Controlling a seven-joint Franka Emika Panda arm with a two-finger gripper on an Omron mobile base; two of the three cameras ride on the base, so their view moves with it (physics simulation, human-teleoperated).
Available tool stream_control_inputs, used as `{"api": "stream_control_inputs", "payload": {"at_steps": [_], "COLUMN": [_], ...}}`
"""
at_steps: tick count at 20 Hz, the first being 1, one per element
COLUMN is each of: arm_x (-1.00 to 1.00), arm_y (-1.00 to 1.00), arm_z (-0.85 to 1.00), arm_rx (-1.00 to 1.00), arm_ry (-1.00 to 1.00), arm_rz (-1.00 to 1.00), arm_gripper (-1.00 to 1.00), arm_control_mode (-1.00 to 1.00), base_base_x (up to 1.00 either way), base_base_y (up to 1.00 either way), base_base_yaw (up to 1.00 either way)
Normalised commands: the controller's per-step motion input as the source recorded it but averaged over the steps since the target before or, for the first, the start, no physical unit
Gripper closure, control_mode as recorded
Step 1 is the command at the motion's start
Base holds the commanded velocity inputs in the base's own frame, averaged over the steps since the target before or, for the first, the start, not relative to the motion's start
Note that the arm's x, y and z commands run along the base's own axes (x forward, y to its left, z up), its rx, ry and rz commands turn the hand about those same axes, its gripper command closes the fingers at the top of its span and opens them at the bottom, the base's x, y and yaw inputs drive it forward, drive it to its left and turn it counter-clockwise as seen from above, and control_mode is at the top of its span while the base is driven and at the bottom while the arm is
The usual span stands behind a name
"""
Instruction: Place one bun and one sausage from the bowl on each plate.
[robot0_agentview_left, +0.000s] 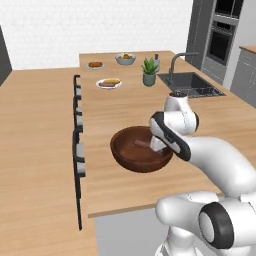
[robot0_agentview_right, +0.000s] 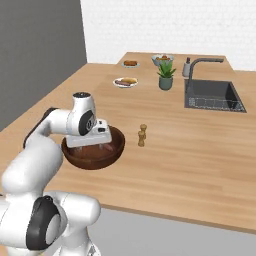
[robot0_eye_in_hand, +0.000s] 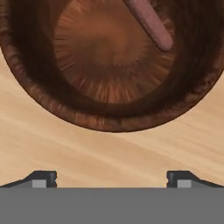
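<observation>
The dark brown wooden bowl (robot0_agentview_left: 125, 156) (robot0_agentview_right: 87, 161) stands near the counter's front edge. One pinkish sausage (robot0_agentview_left: 141, 144) (robot0_eye_in_hand: 151, 24) lies inside it, and I see no bun in the bowl. My gripper (robot0_agentview_left: 157, 146) (robot0_agentview_right: 95, 146) (robot0_eye_in_hand: 111, 179) hangs open just above the bowl's near rim (robot0_eye_in_hand: 52, 100), holding nothing. Far back, the white plate (robot0_agentview_left: 99, 85) (robot0_agentview_right: 116, 83) carries a bun and a sausage. Behind it, the pale blue plate (robot0_agentview_left: 89, 66) (robot0_agentview_right: 125, 65) holds brownish food that is too small to tell apart.
A pale grey fruit bowl (robot0_agentview_left: 125, 62) (robot0_agentview_right: 163, 62) and a potted plant (robot0_agentview_left: 149, 72) (robot0_agentview_right: 166, 76) stand at the back. The sink (robot0_agentview_left: 190, 82) (robot0_agentview_right: 212, 95) with its faucet lies to the right. One small shaker stands right of the brown bowl.
</observation>
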Motion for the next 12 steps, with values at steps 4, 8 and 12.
{"api": "stream_control_inputs", "payload": {"at_steps": [4,8,12], "arm_x": [0.97,0.97,0.79], "arm_y": [0.18,0.19,0.0], "arm_z": [-0.8,-0.18,0.0], "arm_rx": [-0.09,-0.02,0.0], "arm_ry": [0.0,0.0,0.0], "arm_rz": [0.15,0.0,0.0], "arm_gripper": [-1.0,-1.0,-1.0], "arm_control_mode": [-1.0,-1.0,-1.0], "base_base_x": [0.0,0.0,0.0], "base_base_y": [0.0,0.0,0.0], "base_base_yaw": [0.0,0.0,0.0]}}
